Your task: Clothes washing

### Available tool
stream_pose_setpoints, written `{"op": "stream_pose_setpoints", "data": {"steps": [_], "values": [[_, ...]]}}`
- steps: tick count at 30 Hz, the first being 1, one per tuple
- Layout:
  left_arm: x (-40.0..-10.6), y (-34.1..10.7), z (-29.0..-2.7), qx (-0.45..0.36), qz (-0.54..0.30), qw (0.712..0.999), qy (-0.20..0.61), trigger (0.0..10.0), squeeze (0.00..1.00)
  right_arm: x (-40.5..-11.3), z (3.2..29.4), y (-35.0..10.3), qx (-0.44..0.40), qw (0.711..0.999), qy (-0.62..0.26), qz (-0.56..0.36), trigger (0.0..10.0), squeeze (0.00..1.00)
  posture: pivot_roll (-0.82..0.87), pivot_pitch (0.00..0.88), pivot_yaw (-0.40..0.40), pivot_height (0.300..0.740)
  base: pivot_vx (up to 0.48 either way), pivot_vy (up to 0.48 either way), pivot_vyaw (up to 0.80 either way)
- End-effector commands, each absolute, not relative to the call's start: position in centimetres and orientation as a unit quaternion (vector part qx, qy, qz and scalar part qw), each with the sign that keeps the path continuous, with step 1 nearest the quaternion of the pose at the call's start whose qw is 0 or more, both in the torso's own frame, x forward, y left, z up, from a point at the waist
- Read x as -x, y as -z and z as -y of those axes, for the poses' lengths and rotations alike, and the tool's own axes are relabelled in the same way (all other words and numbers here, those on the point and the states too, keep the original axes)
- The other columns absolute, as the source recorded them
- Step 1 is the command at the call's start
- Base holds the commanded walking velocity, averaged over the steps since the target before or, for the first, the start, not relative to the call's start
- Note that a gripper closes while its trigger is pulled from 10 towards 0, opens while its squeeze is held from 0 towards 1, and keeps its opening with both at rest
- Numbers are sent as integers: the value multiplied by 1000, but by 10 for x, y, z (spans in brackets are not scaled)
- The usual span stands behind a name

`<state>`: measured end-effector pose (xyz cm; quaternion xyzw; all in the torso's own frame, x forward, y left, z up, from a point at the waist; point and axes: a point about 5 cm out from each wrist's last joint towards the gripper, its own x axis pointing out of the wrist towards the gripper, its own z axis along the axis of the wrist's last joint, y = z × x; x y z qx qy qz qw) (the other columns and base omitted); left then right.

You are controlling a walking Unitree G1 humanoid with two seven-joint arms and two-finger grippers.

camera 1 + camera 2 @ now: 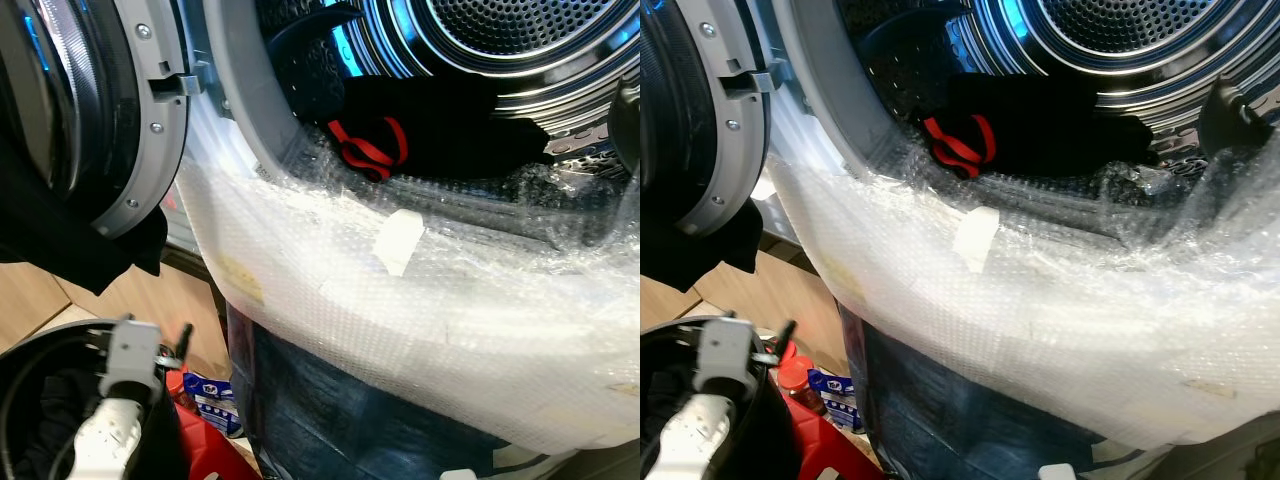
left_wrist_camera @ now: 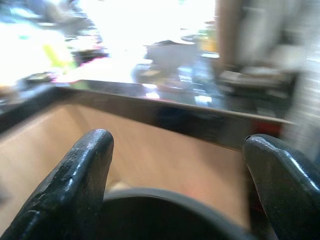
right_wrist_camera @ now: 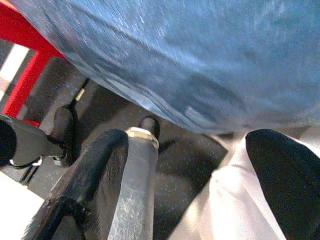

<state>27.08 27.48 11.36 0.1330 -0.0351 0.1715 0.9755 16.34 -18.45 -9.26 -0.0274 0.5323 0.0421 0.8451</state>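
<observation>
A black garment [image 1: 440, 125] with a red strap [image 1: 368, 145] is seen lying inside the drum [image 1: 520, 40] of the washing machine, at its front lower edge, behind the bubble wrap [image 1: 400, 300] draped over the opening's rim. The left gripper [image 2: 175, 185] is held wide open with nothing grasped. The right gripper [image 3: 185, 185] is likewise spread and empty, beside blue fabric [image 3: 200, 55].

A black garment with a red strap looped on it [image 1: 368, 146] lies bunched on the floor of the shiny perforated steel washer drum [image 1: 520, 40], toward six o'clock of the round opening. The round grey-rimmed washer door [image 1: 90, 110] stands swung open at nine o'clock, dark cloth [image 1: 70, 245] draped beneath it.
</observation>
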Motion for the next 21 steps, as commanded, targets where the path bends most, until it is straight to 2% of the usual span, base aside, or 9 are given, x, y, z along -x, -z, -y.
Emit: {"op": "stream_pose_setpoints", "data": {"steps": [1, 3, 5, 6, 7, 8, 9, 12, 21], "values": [[-266, -124, -295, -133, 25, 963, -233, 10000, 0, -161, 189, 94, 32, 843, -22, -537, 10000, 0, 64, 92, 21, 740, 0, 0, 0], [-264, -129, -305, -127, 12, 957, -261, 10000, 0, -165, 191, 93, 36, 846, -4, -532, 10000, 0, 65, 94, 22, 740, 0, 0, 0], [-259, -127, -316, -88, -22, 950, -298, 10000, 0, -168, 194, 91, 50, 845, 12, -532, 10000, 0, 62, 98, 23, 740, 0, 0, 0], [-255, -125, -320, -69, -45, 947, -309, 10000, 122, -169, 195, 91, 46, 846, 18, -530, 10000, 0, 57, 100, 27, 740, 0, 0, 0], [-255, -123, -321, -63, -50, 947, -311, 10000, 122, -169, 195, 91, 44, 847, 20, -530, 10000, 0, 57, 100, 27, 740, 0, 0, 0], [-251, -121, -328, -55, -66, 939, -332, 10000, 1000, -169, 195, 91, 43, 846, 28, -531, 10000, 0, 66, 102, 27, 740, 0, 0, 0], [-250, -119, -329, -53, -73, 937, -338, 10000, 1000, -169, 195, 91, 43, 846, 31, -531, 10000, 0, 66, 102, 27, 740, 0, 0, 0], [-245, -100, -336, 43, -128, 922, -363, 10000, 1000, -165, 193, 93, 43, 844, 35, -534, 10000, 0, 79, 100, 31, 740, 0, 0, 0], [-230, -79, -351, 91, -206, 894, -387, 10000, 1000, -150, 202, 98, 56, 834, 43, -547, 10000, 0, 65, 105, 32, 740, 0, 0, 0]]}}
